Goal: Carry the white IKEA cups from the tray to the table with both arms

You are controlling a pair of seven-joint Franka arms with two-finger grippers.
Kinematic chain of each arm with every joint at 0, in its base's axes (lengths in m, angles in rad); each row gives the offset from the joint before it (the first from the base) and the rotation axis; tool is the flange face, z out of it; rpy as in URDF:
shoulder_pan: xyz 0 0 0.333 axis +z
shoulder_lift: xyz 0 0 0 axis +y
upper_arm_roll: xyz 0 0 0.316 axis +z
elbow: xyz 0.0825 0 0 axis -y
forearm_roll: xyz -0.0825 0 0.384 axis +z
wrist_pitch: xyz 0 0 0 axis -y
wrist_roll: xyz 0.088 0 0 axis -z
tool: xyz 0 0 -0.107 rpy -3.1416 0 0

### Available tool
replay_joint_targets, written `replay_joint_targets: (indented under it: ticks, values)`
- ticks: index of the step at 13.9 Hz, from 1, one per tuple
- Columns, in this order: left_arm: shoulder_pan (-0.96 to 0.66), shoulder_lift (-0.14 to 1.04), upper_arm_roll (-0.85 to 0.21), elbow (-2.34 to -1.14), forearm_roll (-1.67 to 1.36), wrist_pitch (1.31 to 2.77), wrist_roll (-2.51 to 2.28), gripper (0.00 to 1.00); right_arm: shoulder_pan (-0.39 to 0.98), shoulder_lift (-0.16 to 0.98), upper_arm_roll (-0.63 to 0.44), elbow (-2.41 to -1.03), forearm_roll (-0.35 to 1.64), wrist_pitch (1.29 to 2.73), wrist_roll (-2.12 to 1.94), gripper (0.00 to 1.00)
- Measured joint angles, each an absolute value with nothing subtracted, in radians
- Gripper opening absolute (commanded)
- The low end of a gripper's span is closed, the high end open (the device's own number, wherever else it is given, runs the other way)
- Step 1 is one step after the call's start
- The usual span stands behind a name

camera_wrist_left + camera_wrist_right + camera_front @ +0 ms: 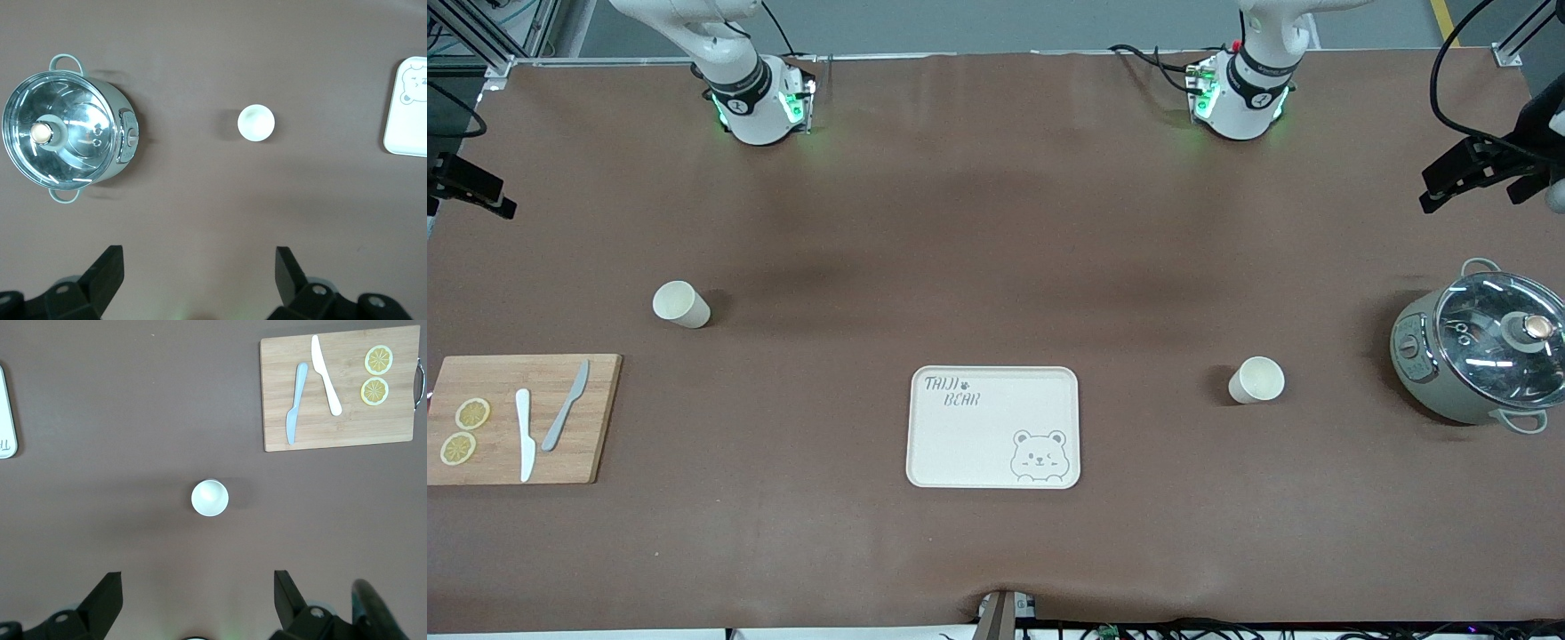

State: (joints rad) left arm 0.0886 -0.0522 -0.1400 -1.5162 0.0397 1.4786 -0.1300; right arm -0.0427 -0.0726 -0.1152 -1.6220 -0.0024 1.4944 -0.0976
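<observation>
Both white cups are already seen standing upright on the brown table (996,222), well apart from the bear tray (960,444), which is bare; the transfer is judged done. Left gripper (200,270) is held high over the table with fingers spread wide, nothing gripped; one cup (256,123) is seen below and just ahead of its fingertips, rim up, with the lidded cooking pot (67,128) to one side and the tray edge to the other. Right gripper (199,590) is likewise released and empty, with the second cup (210,497) below and ahead of it. The cutting board (340,387) lies further out, carrying two knives and two lemon slices. Each cup is nearest its own arm. No further pick is judged necessary.
</observation>
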Motion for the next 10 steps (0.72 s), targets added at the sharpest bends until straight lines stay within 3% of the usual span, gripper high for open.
replay_joint_targets:
  ticks: [10]
  values:
    - [0.087,-0.05,-0.142,-1.516,0.04,1.439,-0.13,1.0,-0.046,-0.072,-0.115,-1.622,-0.001,1.481,-0.098,1.0]
